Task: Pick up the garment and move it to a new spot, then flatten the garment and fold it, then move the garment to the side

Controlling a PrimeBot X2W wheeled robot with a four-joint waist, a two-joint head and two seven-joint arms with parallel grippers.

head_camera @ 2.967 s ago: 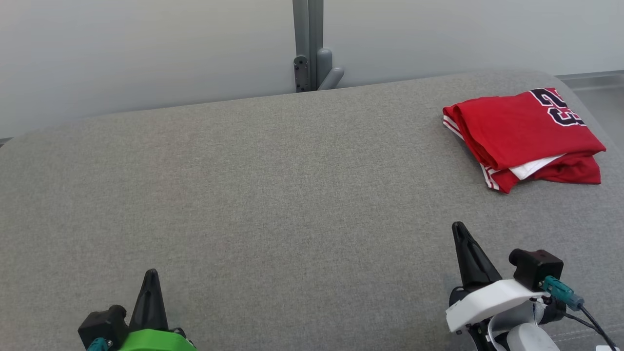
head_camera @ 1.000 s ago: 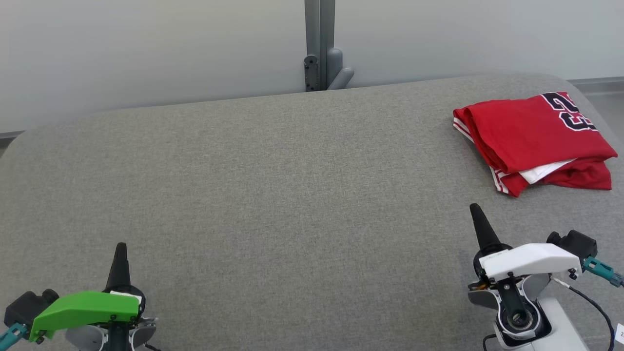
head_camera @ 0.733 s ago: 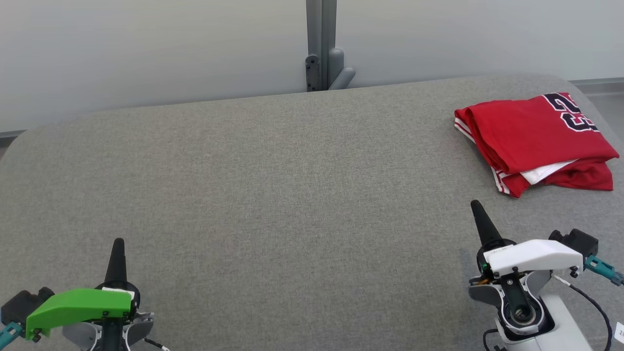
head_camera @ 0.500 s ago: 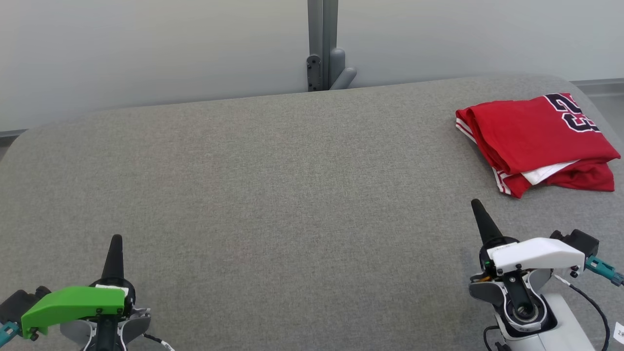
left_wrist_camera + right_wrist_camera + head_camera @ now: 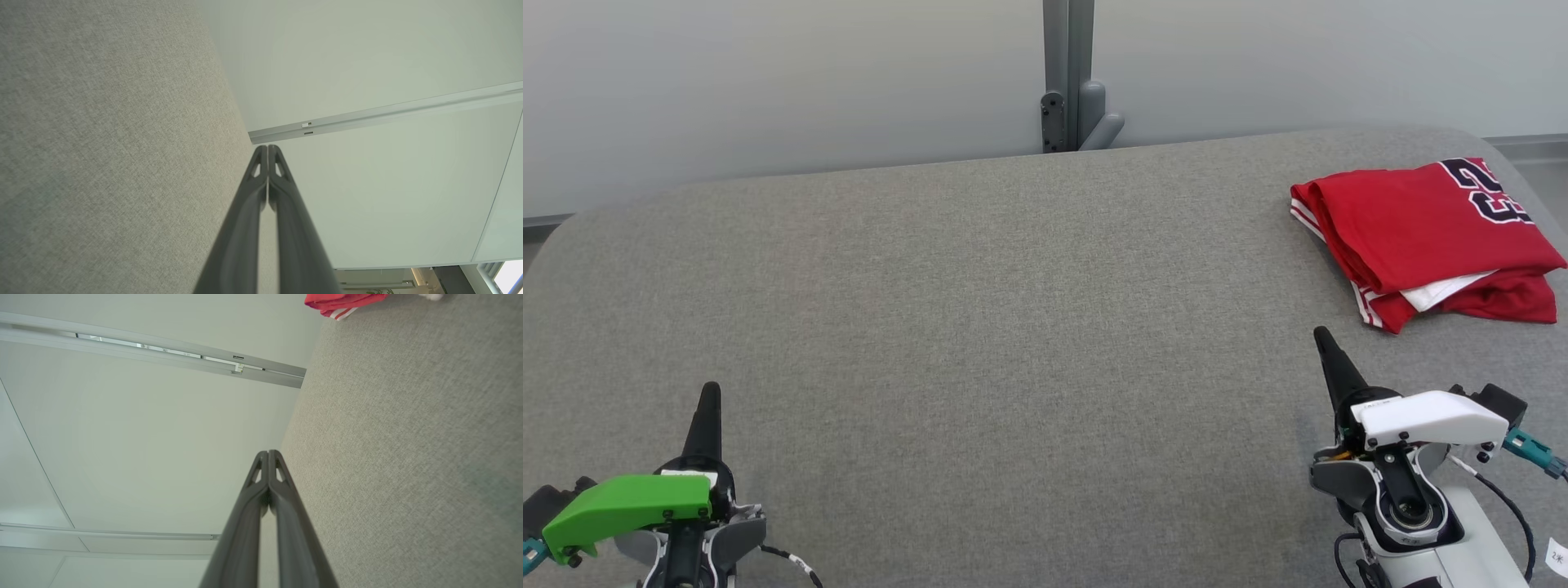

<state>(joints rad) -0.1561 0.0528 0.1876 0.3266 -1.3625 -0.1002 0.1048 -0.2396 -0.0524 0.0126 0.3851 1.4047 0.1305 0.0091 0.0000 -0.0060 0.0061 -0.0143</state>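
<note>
Ahead and to the right of the right jaws, the folded garment (image 5: 1421, 229) is lying at the counter's (image 5: 980, 327) side, apparently parked there as finished. Right jaws and left jaws alike are sitting closed and empty, clear of it.

A padded surface (image 5: 1013, 327) is covered in grey woven cloth, matt and slightly coarse. The garment (image 5: 1413, 233) is soft red cloth, smooth and matt, with white striped trim. The left gripper (image 5: 708, 392) and right gripper (image 5: 1321, 335) have dark, matt, plastic-looking fingers. Behind them sit a green cover (image 5: 629, 502) and a white cover (image 5: 1433, 415), both smooth moulded plastic. A smooth grey metal post (image 5: 1068, 65) stands against pale, satin-smooth wall panels (image 5: 768, 82).
</note>
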